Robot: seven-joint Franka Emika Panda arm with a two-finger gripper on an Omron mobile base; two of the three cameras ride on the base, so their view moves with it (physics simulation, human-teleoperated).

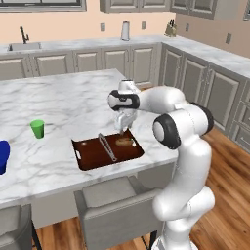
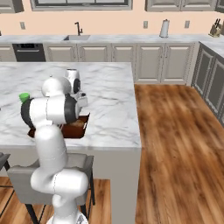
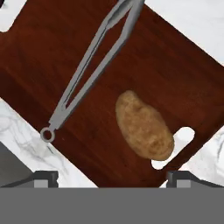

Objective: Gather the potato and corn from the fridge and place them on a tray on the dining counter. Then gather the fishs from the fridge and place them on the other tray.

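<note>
Tan potato (image 3: 144,126) lying flat on brown tray (image 3: 52,52), near its handle slot

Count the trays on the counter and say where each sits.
2. The brown tray lies near the counter's front edge, holding the potato. The blue tray is at the left edge, cut off by the frame.

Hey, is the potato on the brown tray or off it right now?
On it. The potato lies flat on the brown tray, beside the metal tongs, near the cut-out grip at one end.
</note>
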